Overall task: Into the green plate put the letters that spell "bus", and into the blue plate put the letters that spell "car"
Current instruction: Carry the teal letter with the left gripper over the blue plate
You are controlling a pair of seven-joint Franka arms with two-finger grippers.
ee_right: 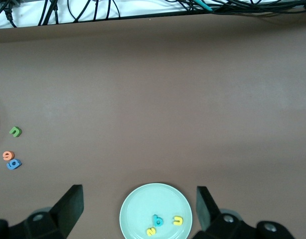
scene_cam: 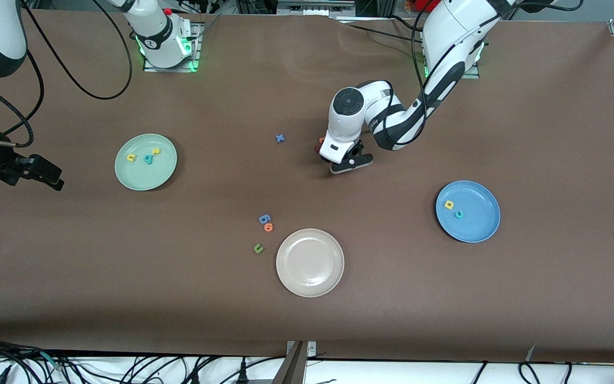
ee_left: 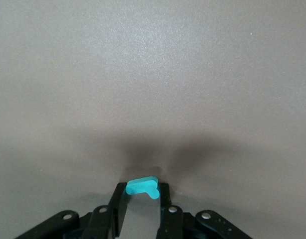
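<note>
Plates part-filled, teal r pinched by the left gripper

The green plate (scene_cam: 145, 162) holds yellow u, teal b, yellow s; the blue plate (scene_cam: 468, 211) holds yellow a, teal c. Left gripper (ee_left: 141, 211), down at mid-table, pinches the teal r (ee_left: 142, 187) between its fingers. Right gripper (ee_right: 138, 206) waits, fingers spread.

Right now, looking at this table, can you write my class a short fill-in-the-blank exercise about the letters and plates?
1. The green plate holds ____ letters.
2. The left claw grips a small ____ letter.
3. The beige plate holds ____ letters.
4. The blue plate holds a yellow letter and a ____ one.

Missing words: three; teal; no; teal
</note>
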